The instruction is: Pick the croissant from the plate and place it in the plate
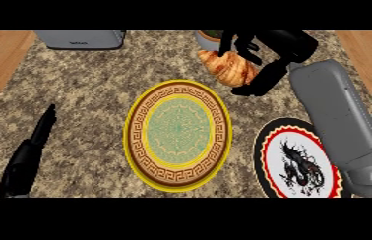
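Your right hand (280, 45) has fingers and thumb curled round the croissant (227, 68), held past the far-right rim of the yellow plate (134, 135), long axis far-left to near-right, so carry it near and left.

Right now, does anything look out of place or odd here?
Only the croissant: it is on neither plate, held by the right hand at the far side of the counter, beyond the yellow plate and the dragon plate. Nothing looks spilled or damaged.

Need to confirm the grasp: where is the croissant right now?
Head view, upper right: the croissant is held by the right hand, just beyond the far rim of the yellow plate, on neither plate.
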Robot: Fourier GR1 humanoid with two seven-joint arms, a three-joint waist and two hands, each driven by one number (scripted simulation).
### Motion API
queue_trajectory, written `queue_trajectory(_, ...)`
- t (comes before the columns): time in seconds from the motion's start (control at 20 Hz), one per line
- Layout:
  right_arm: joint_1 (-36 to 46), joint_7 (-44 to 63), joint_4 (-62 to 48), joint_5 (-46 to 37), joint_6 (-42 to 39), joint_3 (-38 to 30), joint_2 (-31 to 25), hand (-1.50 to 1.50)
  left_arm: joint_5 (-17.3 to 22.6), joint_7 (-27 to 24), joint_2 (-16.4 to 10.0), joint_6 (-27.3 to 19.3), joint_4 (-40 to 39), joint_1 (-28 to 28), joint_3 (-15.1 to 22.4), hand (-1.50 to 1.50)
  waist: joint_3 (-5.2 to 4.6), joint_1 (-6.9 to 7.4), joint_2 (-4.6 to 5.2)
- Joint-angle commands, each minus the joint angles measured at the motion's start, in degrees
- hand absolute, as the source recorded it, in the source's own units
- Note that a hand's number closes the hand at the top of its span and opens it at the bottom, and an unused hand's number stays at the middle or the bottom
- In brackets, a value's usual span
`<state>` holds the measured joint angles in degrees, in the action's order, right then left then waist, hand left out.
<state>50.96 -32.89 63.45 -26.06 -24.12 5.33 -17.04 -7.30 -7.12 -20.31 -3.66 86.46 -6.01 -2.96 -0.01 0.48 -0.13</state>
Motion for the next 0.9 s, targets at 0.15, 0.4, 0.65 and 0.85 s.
queue_trajectory(0.15,-1.4,13.0,6.1,-2.7,-2.0,7.2,10.1,1.50,-0.2,-1.6,0.2,1.0,-3.7,2.8,-1.4,0.00,-0.04,-0.39,0.03)
queue_trajectory(0.4,-2.6,16.9,5.9,-8.3,-1.2,13.3,15.0,1.50,-0.6,-1.0,1.3,1.3,-1.5,0.9,-0.9,0.00,-0.02,-0.01,0.10)
queue_trajectory(0.65,-2.5,13.1,-3.9,-10.6,4.3,17.5,16.9,1.50,-3.2,1.2,3.1,-0.5,-3.4,5.2,-0.1,0.00,0.00,0.38,0.38)
queue_trajectory(0.85,-9.7,22.0,-1.7,0.4,5.3,21.8,17.0,1.50,-2.7,0.0,3.4,-0.2,-1.0,1.8,-0.3,0.00,0.01,0.84,0.21)
